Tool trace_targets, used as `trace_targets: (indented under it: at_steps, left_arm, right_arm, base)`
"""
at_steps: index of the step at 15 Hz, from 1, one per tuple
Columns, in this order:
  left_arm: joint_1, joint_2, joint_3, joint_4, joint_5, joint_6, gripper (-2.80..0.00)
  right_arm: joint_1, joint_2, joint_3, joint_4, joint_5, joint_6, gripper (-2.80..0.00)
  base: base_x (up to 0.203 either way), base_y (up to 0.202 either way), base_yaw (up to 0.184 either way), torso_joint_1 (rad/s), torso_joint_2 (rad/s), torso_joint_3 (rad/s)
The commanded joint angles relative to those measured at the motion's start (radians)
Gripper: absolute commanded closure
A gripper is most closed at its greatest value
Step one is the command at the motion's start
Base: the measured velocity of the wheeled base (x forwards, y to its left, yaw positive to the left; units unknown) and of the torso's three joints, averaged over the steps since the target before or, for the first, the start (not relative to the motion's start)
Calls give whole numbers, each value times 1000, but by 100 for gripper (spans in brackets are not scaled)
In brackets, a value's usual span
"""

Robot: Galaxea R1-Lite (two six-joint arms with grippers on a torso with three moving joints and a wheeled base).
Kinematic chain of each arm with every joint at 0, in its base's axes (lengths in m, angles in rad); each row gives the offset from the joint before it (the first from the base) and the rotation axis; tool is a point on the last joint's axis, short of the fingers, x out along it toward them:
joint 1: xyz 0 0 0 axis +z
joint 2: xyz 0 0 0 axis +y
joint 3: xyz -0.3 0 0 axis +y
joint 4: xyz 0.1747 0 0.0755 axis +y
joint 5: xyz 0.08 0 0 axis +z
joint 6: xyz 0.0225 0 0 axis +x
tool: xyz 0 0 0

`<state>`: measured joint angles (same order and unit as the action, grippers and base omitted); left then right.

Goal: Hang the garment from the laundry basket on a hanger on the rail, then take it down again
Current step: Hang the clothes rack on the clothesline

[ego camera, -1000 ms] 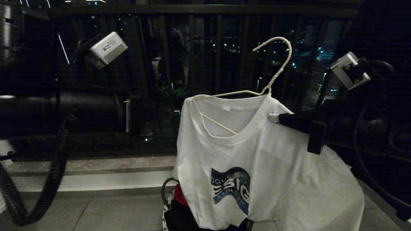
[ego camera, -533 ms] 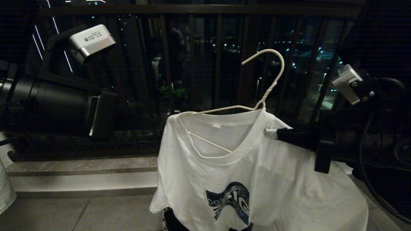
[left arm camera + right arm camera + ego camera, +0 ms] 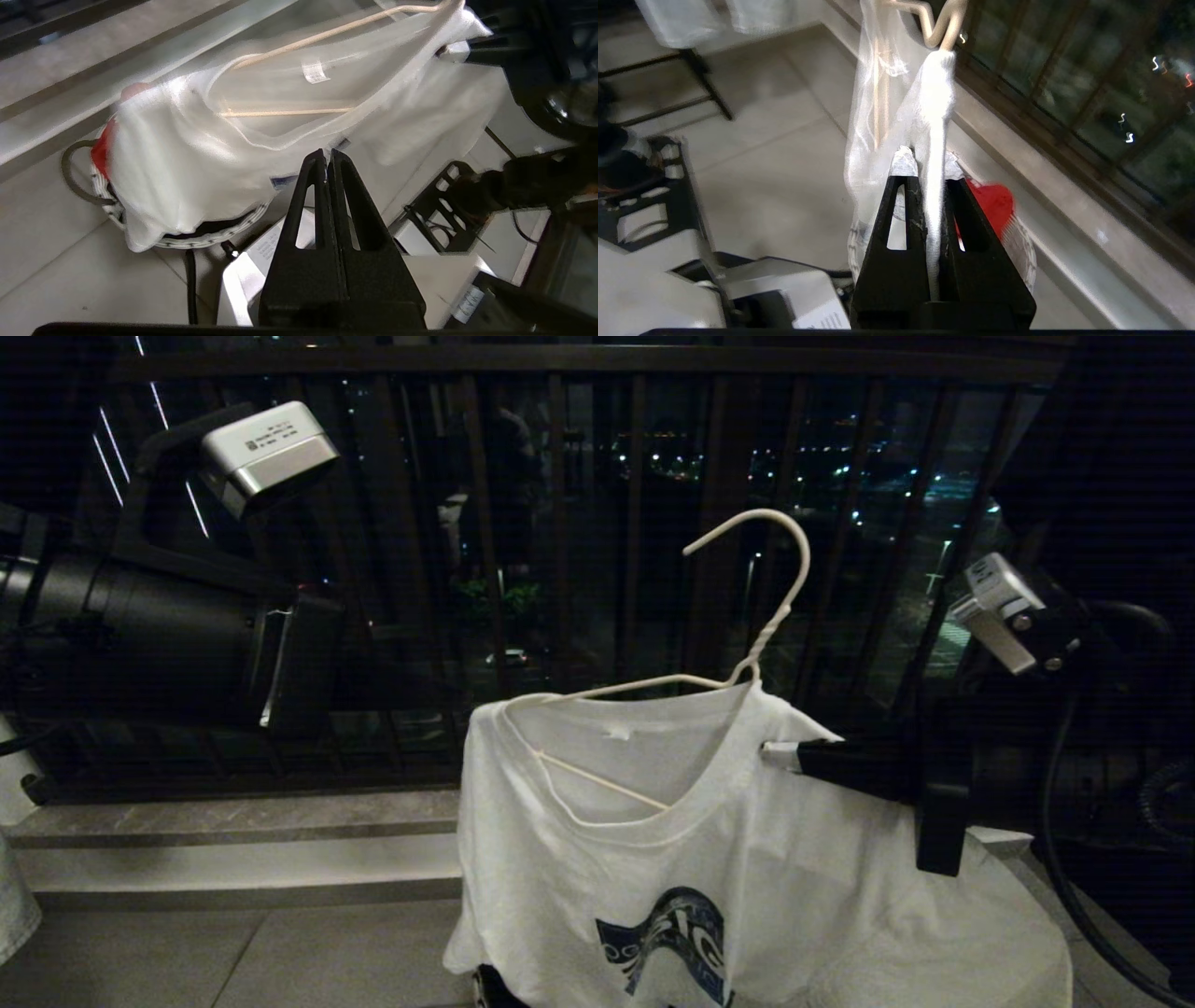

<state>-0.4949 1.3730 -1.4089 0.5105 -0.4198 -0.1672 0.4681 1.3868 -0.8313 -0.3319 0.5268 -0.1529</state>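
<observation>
The garment (image 3: pixel 747 868), a white T-shirt with a blue-and-black logo, hangs on the cream wire hanger (image 3: pixel 784 588) in mid-air before the balcony bars. My right gripper (image 3: pixel 767 754) is shut on the shirt's shoulder, where the hanger's arm runs inside the cloth; from the right wrist the fabric (image 3: pixel 936 93) shows pinched between the jaws of the gripper (image 3: pixel 928 161). My left gripper (image 3: pixel 327 156) is shut and empty, just short of the shirt (image 3: pixel 187 154). The laundry basket (image 3: pixel 205 239) stands on the floor under the hem. The rail is out of view.
A dark balcony railing (image 3: pixel 597 569) runs behind the shirt, with a stone step (image 3: pixel 233 859) at its foot. A red item (image 3: pixel 994 200) lies in the basket. My left arm (image 3: pixel 187 635) fills the left side. A black rack (image 3: pixel 439 210) stands by my base.
My right gripper has carried the hanger and shirt lower and a little left. The left arm has barely moved; its wrist still points towards the shirt.
</observation>
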Motion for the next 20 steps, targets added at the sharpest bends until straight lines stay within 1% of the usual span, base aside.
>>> trace_targets:
  at_steps: [1,5,12,20]
  left_arm:
    - [1,5,1,2,-2,-2,0]
    - [-1,0,-1,0,-2,-2,0]
    - [-1,-23,-5,7,-2,-2,0]
    - [-8,-45,-16,6,-7,-13,0]
  right_arm:
    - [0,8,-5,-2,2,-2,0]
    - [0,6,-5,-2,1,-2,0]
    - [8,-4,1,3,2,-4,0]
    - [44,-87,13,78,2,-19,0]
  base:
    - [0,0,0,72,-325,-332]
    - [0,0,0,96,-512,-331]
    - [0,0,0,155,-465,-318]
    - [0,0,0,195,-497,-301]
